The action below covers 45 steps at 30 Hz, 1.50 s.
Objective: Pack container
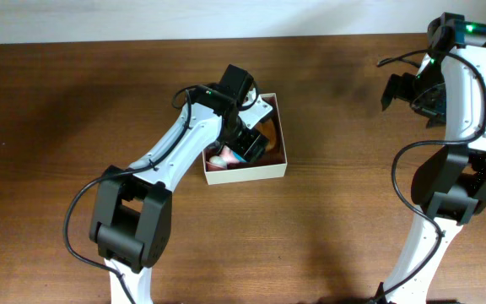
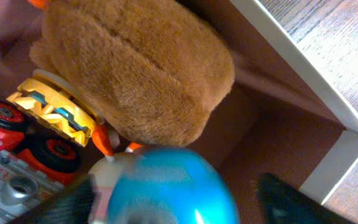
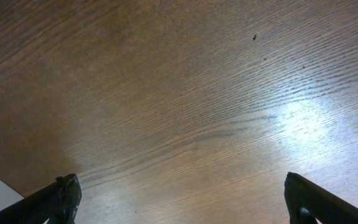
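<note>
The container [image 1: 260, 176] sits at the middle of the table [image 1: 353, 219], directly beneath the left end effector [image 1: 245, 145], the nearer one. Its jaws stand open, wider than the blue ball [image 2: 166, 180] between them. The right end effector [image 1: 400, 89], wide open and empty, hovers near the far right corner.

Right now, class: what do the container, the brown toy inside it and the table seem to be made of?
The container looks like matte cardboard: thin, flat cream walls meeting at a sharp corner. The brown toy looks like plush fabric, with a fuzzy nap and a soft seam crease. The table is wood or wood-look veneer, smooth and slightly glossy, with grain lines and a glare patch.
</note>
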### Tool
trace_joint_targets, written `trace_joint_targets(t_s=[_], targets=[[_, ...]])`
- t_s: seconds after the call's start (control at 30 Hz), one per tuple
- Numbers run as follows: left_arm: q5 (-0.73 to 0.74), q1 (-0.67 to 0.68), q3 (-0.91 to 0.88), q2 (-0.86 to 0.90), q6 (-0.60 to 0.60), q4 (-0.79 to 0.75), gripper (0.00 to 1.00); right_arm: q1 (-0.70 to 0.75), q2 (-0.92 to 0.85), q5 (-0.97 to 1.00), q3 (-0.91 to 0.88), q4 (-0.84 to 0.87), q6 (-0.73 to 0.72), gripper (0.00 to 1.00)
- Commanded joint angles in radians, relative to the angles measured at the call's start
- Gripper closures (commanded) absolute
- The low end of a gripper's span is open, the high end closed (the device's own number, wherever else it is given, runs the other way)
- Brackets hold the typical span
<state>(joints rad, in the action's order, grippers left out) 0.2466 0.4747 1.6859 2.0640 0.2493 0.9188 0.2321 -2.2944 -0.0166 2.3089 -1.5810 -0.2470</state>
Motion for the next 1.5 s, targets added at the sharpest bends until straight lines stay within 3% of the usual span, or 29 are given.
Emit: trace_joint_targets(t_s=[0.0,0.33,0.57,0.73,0.9,1.33,1.47], targets=[[-0.007,0.003,0.013,0.004,-0.032,0.000,0.00,-0.003,-0.003,-0.002,-0.002,0.001,0.003,0.01],[0.029,0.003,0.234,0.004,-0.115,0.155,0.00,-0.003,-0.003,-0.002,-0.002,0.001,0.003,0.01],[0.024,0.002,0.436,-0.021,-0.239,0.263,0.00,-0.003,-0.003,-0.001,-0.002,0.001,0.003,0.01],[-0.088,0.000,0.584,-0.090,-0.225,0.410,0.00,-0.003,-0.003,-0.002,-0.002,0.001,0.003,0.01],[-0.311,-0.018,0.646,-0.188,-0.147,0.594,0.00,-0.003,-0.003,-0.001,-0.002,0.001,0.003,0.01],[-0.277,-0.386,0.650,-0.550,-0.151,0.760,0.00,-0.003,-0.003,-0.001,-0.002,0.001,0.003,0.01],[-0.277,-0.435,0.610,-0.633,-0.150,0.708,0.00,-0.003,-0.003,-0.001,-0.002,0.001,0.003,0.01]])
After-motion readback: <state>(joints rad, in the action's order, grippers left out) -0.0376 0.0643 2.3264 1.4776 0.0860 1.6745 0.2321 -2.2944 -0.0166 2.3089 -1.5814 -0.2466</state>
